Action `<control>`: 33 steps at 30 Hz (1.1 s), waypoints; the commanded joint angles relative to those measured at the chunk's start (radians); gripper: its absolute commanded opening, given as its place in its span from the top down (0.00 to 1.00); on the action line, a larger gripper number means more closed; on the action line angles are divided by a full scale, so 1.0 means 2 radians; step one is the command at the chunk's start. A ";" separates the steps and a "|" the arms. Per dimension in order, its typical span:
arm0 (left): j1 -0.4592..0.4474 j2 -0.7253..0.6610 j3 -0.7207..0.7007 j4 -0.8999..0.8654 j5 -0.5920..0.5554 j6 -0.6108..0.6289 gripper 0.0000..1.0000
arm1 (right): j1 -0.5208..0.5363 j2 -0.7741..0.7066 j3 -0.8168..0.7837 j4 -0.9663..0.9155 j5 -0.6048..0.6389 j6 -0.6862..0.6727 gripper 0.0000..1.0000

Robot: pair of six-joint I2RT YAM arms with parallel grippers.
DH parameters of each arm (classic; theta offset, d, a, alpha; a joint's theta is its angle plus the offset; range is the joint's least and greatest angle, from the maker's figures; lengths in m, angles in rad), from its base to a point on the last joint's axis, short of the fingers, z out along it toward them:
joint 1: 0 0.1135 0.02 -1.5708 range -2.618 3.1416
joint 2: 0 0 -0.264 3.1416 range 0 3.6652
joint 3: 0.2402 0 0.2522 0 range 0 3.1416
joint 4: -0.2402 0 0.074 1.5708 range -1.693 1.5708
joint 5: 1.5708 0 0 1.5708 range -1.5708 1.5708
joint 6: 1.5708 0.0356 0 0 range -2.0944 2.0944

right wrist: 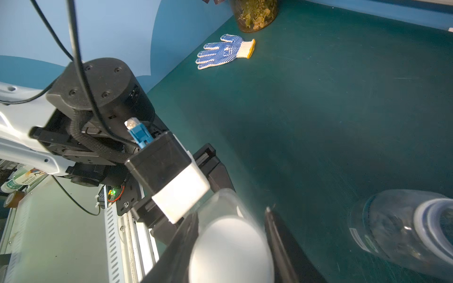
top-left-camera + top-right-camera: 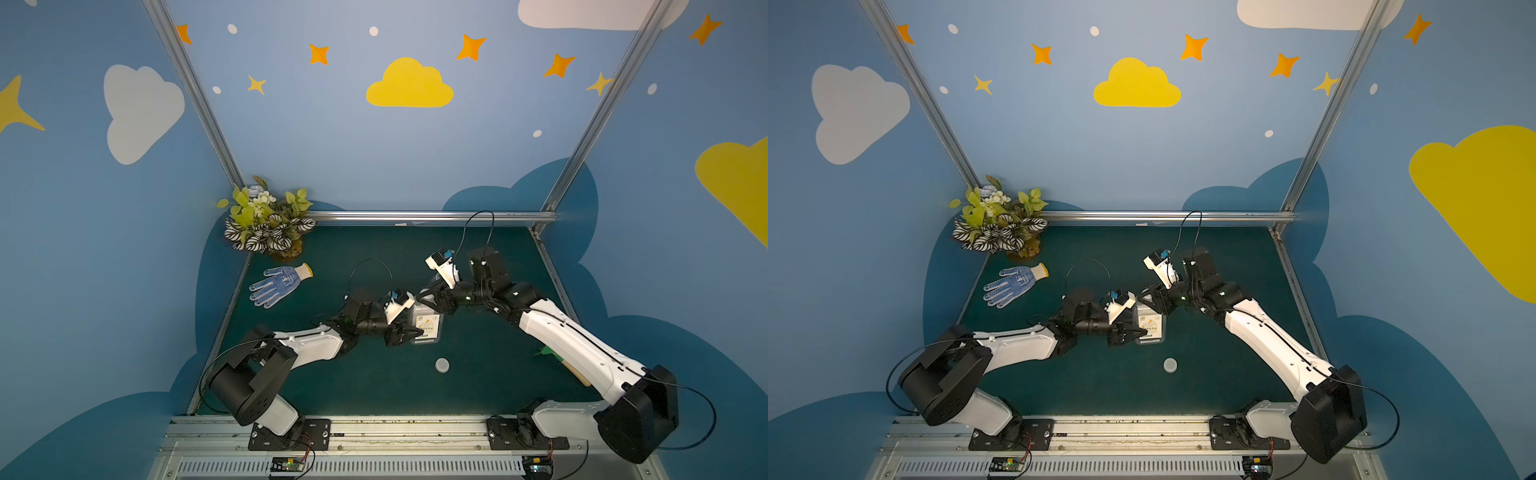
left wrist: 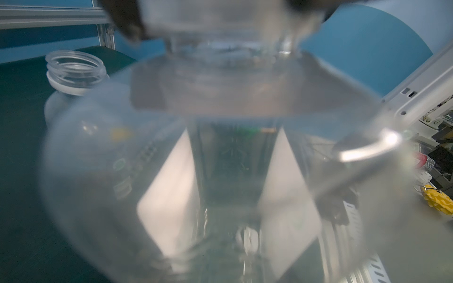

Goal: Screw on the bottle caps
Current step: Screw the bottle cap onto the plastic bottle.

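Capping of the first bottle looked like the step in hand. Near mid-surface the left gripper (image 2: pixel 412 332) was clamped on the sides of the clear rectangular flat-sided plastic bottle with a white label (image 2: pixel 430 326), which appeared to stand on the dark green surface (image 2: pixel 374 386). The right gripper (image 2: pixel 427 296) sat over that bottle's neck with its jaws closed in on a small round white plastic screw cap (image 1: pixel 230 254). The right wrist view showed a black finger (image 1: pixel 180 247) against each side of the cap. The left wrist view, badly blurred, showed the cap sitting on the neck. Whether the threads had caught could not be told.

A second small white round cap (image 2: pixel 442 365) lay loose on the surface, on the robot's side of the held bottle and apart from it. The clear round plastic bottle with rounded shoulders (image 3: pixel 74 71) stood just beside the held one with its neck open. It was hidden under the right arm in both top views.

Next move, as a judgement:
- Right wrist turns the cap down with light downward pressure.
- Left gripper holds firm so the bottle does not spin.
- Cap must sit square on the neck, or it may cross-thread.
- Regrasps are probably needed to finish the turns.
- After that, the loose cap goes on the round bottle.
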 commanded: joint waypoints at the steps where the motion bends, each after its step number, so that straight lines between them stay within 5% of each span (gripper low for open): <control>1: 0.003 -0.008 0.002 0.011 0.002 0.004 0.98 | 0.007 0.001 0.008 -0.009 0.002 -0.004 0.67; 14: 0.004 -0.018 -0.008 0.018 -0.027 0.009 0.98 | 0.051 0.001 0.017 -0.027 0.130 0.014 1.00; 25: 0.003 -0.029 -0.016 0.022 -0.053 0.012 0.98 | 0.113 0.002 0.042 -0.053 0.278 0.062 1.00; 28: 0.003 -0.029 -0.015 0.021 -0.050 0.011 0.98 | 0.114 -0.005 0.043 -0.055 0.270 0.060 0.91; 33: 0.003 -0.027 -0.012 0.021 -0.038 0.009 0.98 | 0.112 -0.022 0.043 -0.060 0.260 0.041 0.59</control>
